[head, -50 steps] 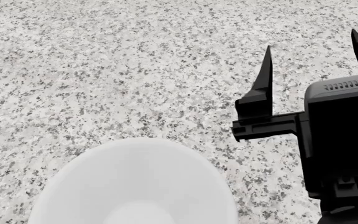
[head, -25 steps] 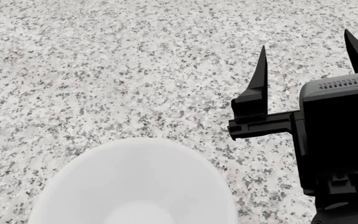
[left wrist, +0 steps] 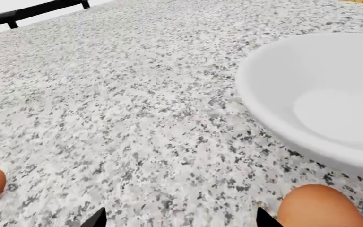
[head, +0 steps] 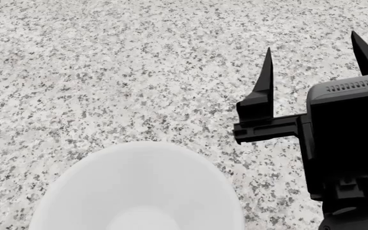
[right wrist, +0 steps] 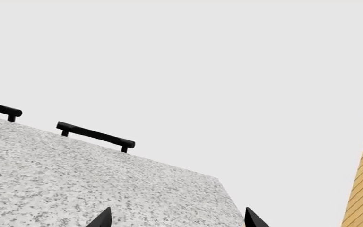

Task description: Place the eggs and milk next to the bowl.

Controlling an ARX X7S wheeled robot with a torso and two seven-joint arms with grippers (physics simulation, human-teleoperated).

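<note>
Right gripper (head: 310,57) slightly nearer the bowl (head: 139,187), jaws spread, empty; 2 eggs (left wrist: 320,208) beside left gripper (left wrist: 180,218), jaws apart.

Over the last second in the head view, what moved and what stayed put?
The right pincer drifted slightly toward the view's left and a little further up the frame, its fingers wide apart and empty throughout. Nothing was taken hold of or let go. The bowl kept its place on the speckled counter, and the view itself did not shift.
</note>
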